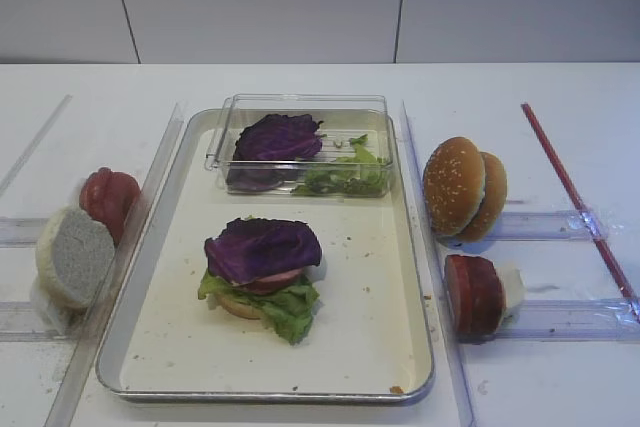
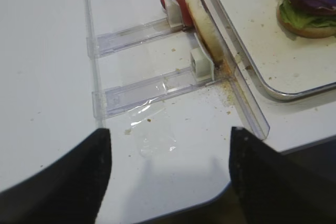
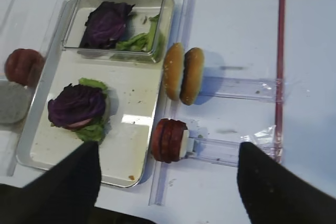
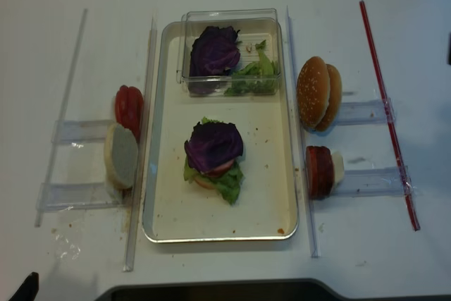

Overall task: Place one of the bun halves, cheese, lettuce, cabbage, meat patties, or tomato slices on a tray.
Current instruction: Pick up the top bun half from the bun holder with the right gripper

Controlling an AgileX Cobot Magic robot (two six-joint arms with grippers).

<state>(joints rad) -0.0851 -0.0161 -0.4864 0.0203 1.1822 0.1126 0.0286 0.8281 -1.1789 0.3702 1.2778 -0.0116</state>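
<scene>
The right gripper stands wide open, holding nothing. Right of the tray, the sesame-seeded golden bun top stands on edge.

I am at a test bench in a lab: bare white worktop, blank panelled wall, clear plastic guide rails taped down, food laid in rows.

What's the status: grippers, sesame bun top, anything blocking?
Right gripper open, empty, hovering off the tray. Left gripper open, empty. Sesame bun top on edge in its holder. Path clear.
</scene>
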